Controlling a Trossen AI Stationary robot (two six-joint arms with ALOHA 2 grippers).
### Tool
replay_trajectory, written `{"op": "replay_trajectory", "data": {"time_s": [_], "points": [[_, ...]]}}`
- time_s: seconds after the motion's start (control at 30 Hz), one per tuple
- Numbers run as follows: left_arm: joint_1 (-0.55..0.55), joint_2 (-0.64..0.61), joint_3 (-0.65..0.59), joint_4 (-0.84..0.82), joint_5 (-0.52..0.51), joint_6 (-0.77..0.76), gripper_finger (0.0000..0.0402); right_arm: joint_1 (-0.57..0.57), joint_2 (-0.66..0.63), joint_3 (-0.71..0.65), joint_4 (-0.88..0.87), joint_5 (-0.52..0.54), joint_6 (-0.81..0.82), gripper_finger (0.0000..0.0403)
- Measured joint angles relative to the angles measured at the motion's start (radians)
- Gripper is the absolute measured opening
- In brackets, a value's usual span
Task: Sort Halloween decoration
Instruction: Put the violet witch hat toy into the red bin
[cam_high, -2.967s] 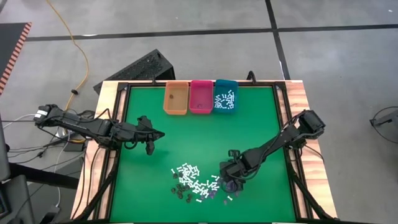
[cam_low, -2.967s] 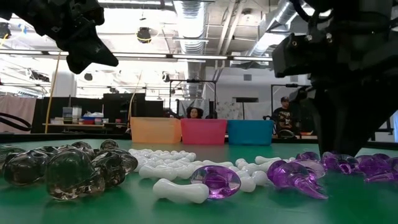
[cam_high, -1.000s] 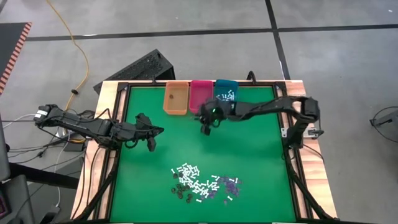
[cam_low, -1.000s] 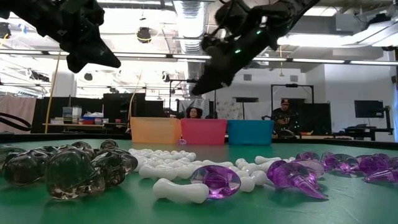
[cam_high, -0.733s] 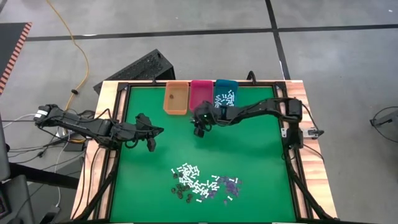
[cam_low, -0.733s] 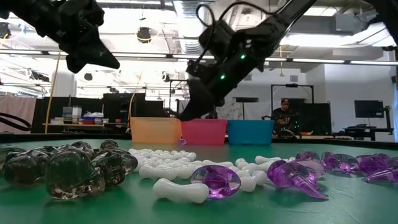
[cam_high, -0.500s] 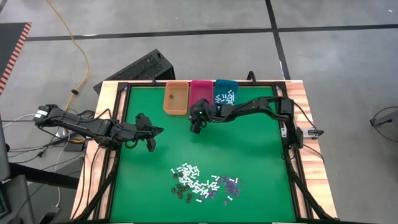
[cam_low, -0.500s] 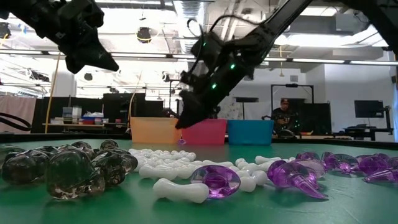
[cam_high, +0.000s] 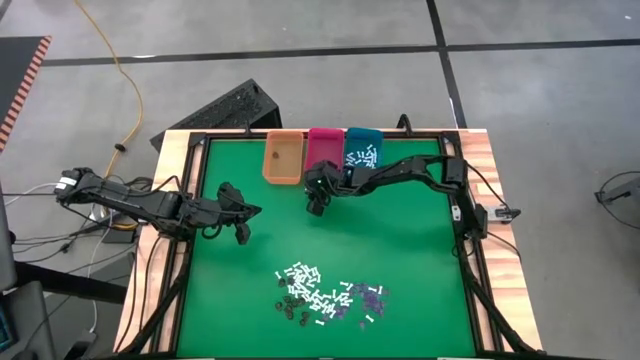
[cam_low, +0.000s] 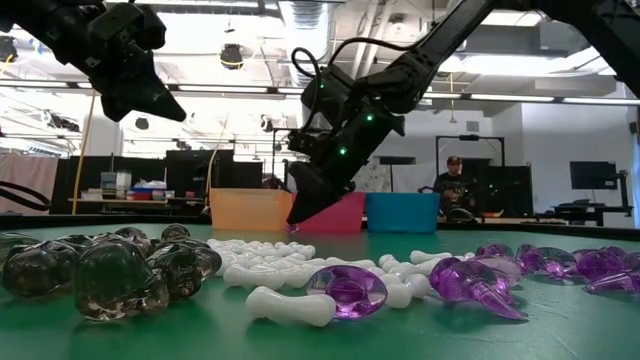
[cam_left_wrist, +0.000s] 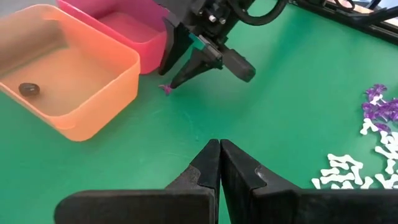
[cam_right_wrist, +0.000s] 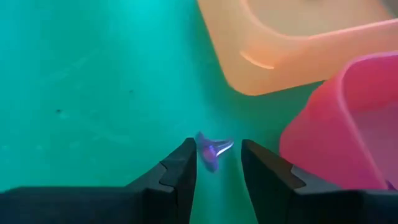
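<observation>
Green table, three bins

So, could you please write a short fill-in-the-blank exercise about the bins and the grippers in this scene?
1. The bin holding many white sticks is ____.
2. The right gripper has its open fingers on either side of a small ____ piece on the mat.
3. The orange bin holds one ____ piece.
4. The left gripper is ____.

Missing words: teal; purple; dark; shut
</observation>
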Motion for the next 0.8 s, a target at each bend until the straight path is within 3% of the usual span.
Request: {"op": "replay_trajectory", "data": {"time_s": [0.3, 0.67, 0.8], "points": [[0.0, 0.0, 0.0, 0.0, -0.005, 0.0, 0.0, 0.0, 0.0, -0.002, -0.044, -0.001, -0.019, 0.0144], [0.0, 0.0, 0.0, 0.0, -0.006, 0.004, 0.0, 0.001, 0.0, -0.002, -0.034, -0.023, -0.026, 0.01], [0.0, 0.0, 0.0, 0.0, -0.006, 0.004, 0.0, 0.001, 0.0, -0.002, -0.034, -0.026, -0.027, 0.0064]]}}
